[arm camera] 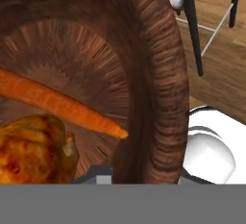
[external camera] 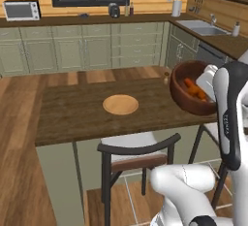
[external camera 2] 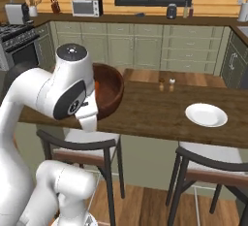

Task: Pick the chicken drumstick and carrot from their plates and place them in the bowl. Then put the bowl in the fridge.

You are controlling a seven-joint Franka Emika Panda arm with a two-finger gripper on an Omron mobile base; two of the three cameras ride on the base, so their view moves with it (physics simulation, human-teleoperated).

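Observation:
My gripper (arm camera: 135,173) is shut on the thick rim of the dark reddish-brown bowl (arm camera: 158,74), its jaws straddling the wall. The bowl (external camera: 186,99) hangs tilted above the middle of the wooden island table (external camera: 72,116), clear of the top. Inside it lie the bright orange carrot (arm camera: 57,104) and, beside it, the golden-brown chicken drumstick (arm camera: 33,148); both show as orange pieces (external camera: 194,89) in the left base view. From the right base view the bowl (external camera 2: 107,91) sits partly behind my arm. A light-tan plate (external camera: 120,104) lies empty on the table's left part. The fridge is out of view.
A white plate (external camera 2: 206,114) lies on the table's right part, with two small shakers (external camera 2: 166,84) behind it. Dark-framed chairs (external camera: 138,154) (external camera 2: 208,164) stand tucked at the near edge. Green cabinets, a sink (external camera: 201,27) and a microwave (external camera: 21,10) line the far walls.

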